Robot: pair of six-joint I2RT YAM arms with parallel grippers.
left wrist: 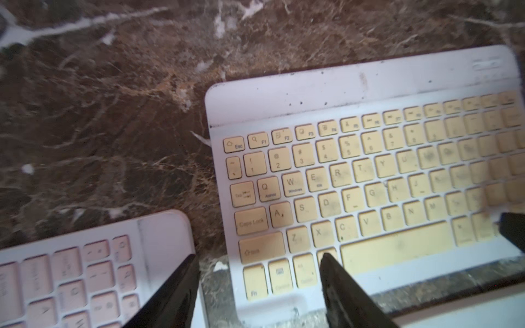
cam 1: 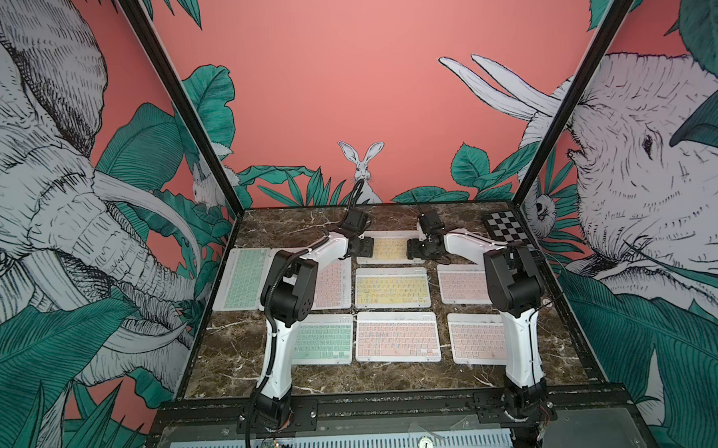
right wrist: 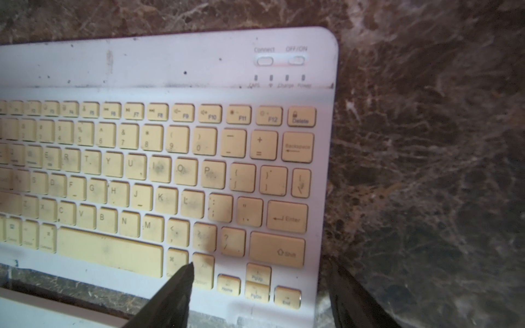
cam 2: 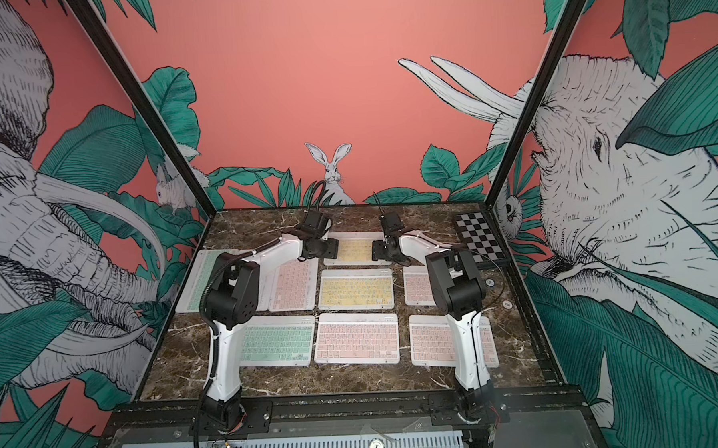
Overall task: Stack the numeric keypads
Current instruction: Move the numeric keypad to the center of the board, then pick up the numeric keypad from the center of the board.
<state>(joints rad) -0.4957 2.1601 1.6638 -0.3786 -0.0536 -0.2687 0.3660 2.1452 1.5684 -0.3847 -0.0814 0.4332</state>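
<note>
Several keyboards lie flat and apart on the marble table in both top views. The back yellow keyboard (cam 1: 391, 248) (cam 2: 355, 250) lies between my two grippers. My left gripper (cam 1: 366, 247) (left wrist: 260, 261) is open at its left end; one finger hangs above the yellow keys (left wrist: 326, 204), the other above the gap beside a pink keyboard (left wrist: 71, 275). My right gripper (cam 1: 412, 249) (right wrist: 261, 269) is open at the right end of the yellow keyboard (right wrist: 170, 159), one finger above the keys and one past the edge above bare marble. Neither holds anything.
Other keyboards: yellow middle (cam 1: 392, 288), pink front middle (cam 1: 396, 335), mint front left (cam 1: 325, 339), mint far left (cam 1: 243, 278), pink right (cam 1: 462, 285), pink front right (cam 1: 477, 342). A black-and-white checkered board (cam 1: 505, 225) sits at the back right corner.
</note>
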